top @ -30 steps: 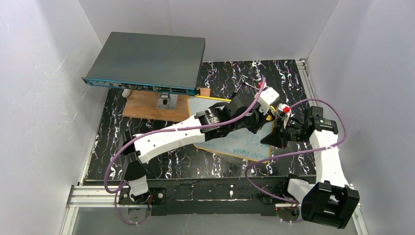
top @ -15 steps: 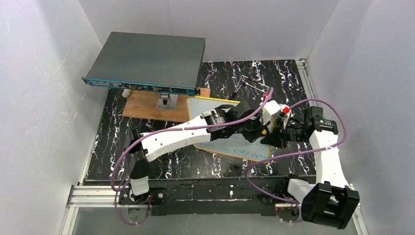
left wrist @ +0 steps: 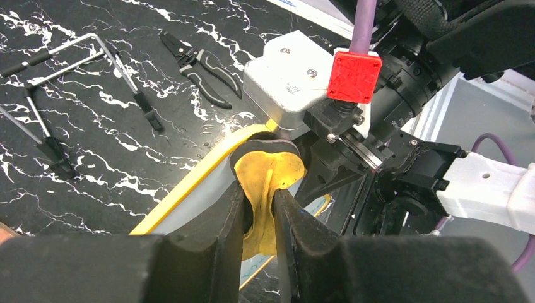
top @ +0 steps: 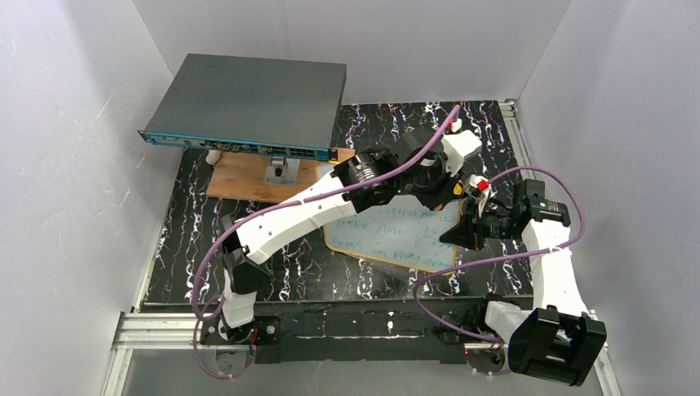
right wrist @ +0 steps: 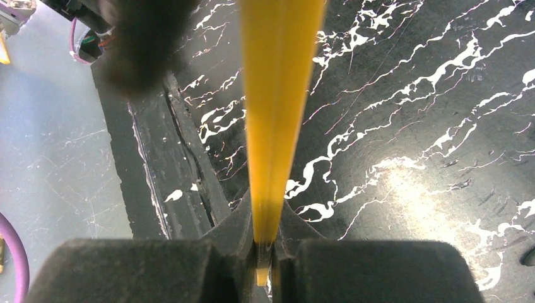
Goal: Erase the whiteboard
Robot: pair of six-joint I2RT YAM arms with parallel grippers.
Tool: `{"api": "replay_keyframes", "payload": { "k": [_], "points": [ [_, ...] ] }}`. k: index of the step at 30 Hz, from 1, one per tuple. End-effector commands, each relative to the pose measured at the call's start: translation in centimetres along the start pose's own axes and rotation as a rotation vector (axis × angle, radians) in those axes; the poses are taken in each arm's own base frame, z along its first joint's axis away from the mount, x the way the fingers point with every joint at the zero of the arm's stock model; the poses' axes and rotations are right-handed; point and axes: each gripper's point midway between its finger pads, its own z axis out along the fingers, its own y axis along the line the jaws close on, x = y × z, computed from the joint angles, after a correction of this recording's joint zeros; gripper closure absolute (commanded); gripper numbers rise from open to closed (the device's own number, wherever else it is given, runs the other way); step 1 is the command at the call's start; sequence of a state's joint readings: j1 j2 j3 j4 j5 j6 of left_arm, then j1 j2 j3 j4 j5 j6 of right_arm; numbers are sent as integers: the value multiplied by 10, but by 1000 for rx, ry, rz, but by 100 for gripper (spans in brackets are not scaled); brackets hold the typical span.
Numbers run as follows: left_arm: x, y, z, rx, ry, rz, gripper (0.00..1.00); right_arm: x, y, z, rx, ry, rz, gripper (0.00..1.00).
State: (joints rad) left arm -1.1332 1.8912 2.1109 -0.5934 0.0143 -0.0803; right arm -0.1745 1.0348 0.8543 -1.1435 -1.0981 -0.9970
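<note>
White walls (top: 66, 124), marbled table (top: 190, 223) — perhaps grey floor (top: 330, 381)

Black table (top: 177, 223) with white marble veining. Lying on it: wooden board (top: 243, 177) at far left, under a grey network switch (top: 248, 99). Whiteboard (top: 388, 235), yellow frame and green handwriting, is held up by both grippers center-right just beside the board. At the far side are black-handled pliers (left wrist: 202, 63), with L-shaped metal tools (left wrist: 126, 69) near them.
</note>
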Motion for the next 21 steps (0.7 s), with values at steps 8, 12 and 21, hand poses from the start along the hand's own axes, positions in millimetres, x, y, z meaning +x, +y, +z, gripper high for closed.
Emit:
{"api": "replay_keyframes", "payload": {
  "k": [8,12,21],
  "points": [
    [46,34,-2,-67,199,274,100,16,-7,-5,45,103,-64,99],
    [49,37,-2,-92,233,371,100,17,-7,-5,45,104,-62,99],
    [48,25,8,-115,263,535,100,18,-7,-4,43,106,-59,99]
  ]
}}
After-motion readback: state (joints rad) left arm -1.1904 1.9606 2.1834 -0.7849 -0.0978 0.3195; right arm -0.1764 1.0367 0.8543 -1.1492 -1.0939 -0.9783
